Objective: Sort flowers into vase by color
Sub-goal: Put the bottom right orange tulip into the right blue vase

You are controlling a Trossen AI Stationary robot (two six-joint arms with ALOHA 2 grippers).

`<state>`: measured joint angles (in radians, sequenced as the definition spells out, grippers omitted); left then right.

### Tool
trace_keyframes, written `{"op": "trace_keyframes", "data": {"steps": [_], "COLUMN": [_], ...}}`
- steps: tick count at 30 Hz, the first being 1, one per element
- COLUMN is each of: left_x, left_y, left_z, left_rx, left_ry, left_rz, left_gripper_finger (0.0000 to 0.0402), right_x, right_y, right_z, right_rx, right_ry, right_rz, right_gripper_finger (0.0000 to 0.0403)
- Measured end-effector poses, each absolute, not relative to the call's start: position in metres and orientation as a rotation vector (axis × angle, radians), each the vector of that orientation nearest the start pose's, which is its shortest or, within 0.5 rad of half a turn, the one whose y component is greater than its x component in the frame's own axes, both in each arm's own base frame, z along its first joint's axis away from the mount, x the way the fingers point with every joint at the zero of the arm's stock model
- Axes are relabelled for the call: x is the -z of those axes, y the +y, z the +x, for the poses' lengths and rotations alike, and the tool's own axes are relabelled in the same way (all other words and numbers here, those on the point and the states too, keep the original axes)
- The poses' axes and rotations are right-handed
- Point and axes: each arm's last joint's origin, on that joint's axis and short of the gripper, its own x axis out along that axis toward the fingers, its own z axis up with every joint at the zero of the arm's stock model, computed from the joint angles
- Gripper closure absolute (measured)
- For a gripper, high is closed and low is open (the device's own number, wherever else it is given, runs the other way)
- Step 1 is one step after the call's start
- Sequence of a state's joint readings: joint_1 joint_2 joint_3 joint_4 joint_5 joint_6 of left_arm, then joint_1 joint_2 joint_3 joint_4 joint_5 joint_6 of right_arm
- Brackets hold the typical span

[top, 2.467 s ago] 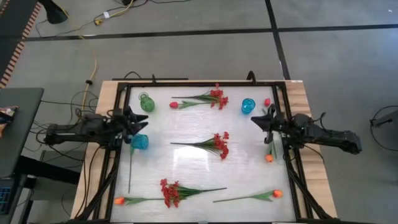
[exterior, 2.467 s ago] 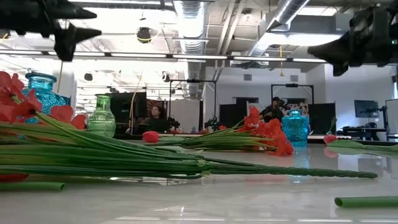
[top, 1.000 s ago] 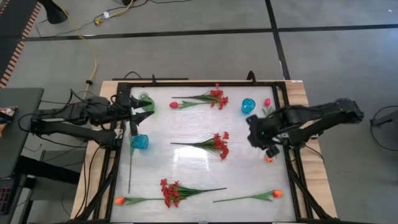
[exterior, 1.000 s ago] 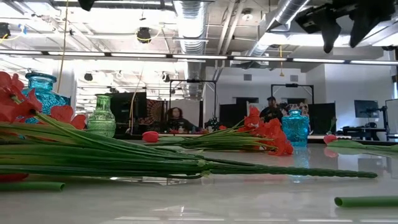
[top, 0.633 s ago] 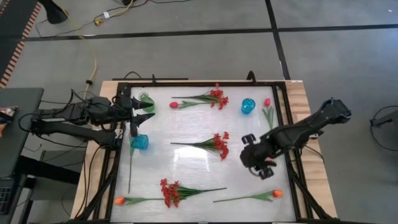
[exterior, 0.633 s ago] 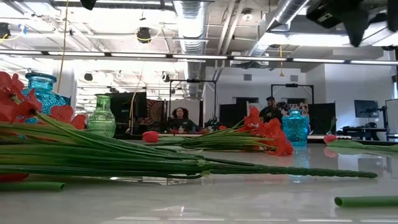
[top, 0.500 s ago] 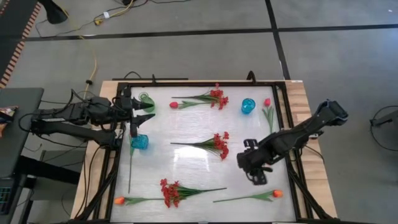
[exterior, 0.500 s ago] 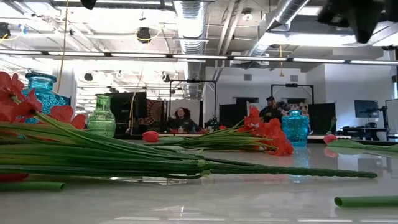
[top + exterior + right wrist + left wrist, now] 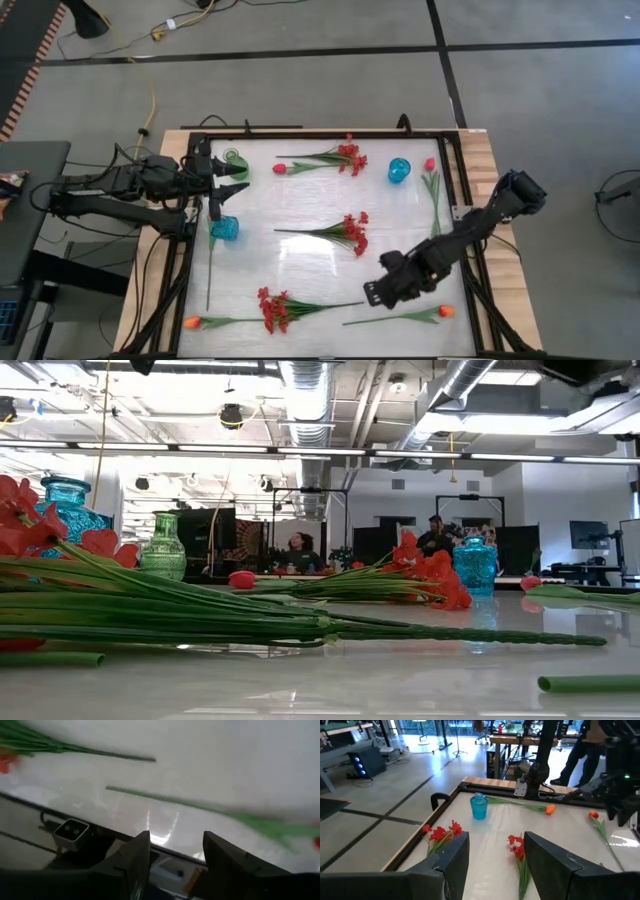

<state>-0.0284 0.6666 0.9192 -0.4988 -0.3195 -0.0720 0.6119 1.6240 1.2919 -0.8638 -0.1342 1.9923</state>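
Note:
Flowers lie flat on the white table: red sprays at the far side (image 9: pixel 347 155), the middle (image 9: pixel 350 232) and the near side (image 9: pixel 272 308), a red tulip (image 9: pixel 280 168), a red-pink tulip (image 9: pixel 430 165), and orange tulips near left (image 9: pixel 190 323) and near right (image 9: pixel 445 312). A green vase (image 9: pixel 233 158) and two blue vases (image 9: pixel 224 228) (image 9: pixel 399 170) stand upright. My right gripper (image 9: pixel 373 296) hovers open over the near-right tulip's stem (image 9: pixel 175 802), touching nothing. My left gripper (image 9: pixel 228 188) stays open between the green vase and the left blue vase.
A black frame (image 9: pixel 462 250) runs around the table, with wooden borders outside it. The right arm (image 9: pixel 470 225) stretches slantwise over the table's right part. A long loose stem (image 9: pixel 210 270) lies along the left side. People stand in the room beyond the table.
My right gripper has swept from the table's right side toward the near edge and leftward, ending over the near-right orange tulip's stem; its fingers have opened. The flowers and vases have not moved.

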Motion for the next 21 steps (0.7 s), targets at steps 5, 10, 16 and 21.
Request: {"op": "trace_keyframes", "data": {"steps": [5,10,16,21], "left_x": [-0.363,-0.363,-0.362,-0.362], "left_y": [0.005,0.006,0.006,0.006], "left_z": [0.127,0.127,0.127,0.127], "left_rx": [-0.293,-0.296,-0.300,-0.304], "left_ry": [0.242,0.247,0.244,0.244], "left_rz": [0.016,0.044,0.025,0.015], "left_gripper_finger": [0.0223,0.0223,0.0223,0.0223], "right_x": [-0.243,-0.228,-0.203,-0.188], "right_y": [0.206,0.214,0.226,0.232], "right_z": [0.258,0.257,0.260,0.258], "right_rx": [0.518,0.263,0.053,-0.009], "right_ry": [1.376,1.435,1.502,1.572], "right_rz": [1.163,0.794,0.503,0.389], "right_gripper_finger": [0.0192,0.0192,0.0192,0.0192]}}
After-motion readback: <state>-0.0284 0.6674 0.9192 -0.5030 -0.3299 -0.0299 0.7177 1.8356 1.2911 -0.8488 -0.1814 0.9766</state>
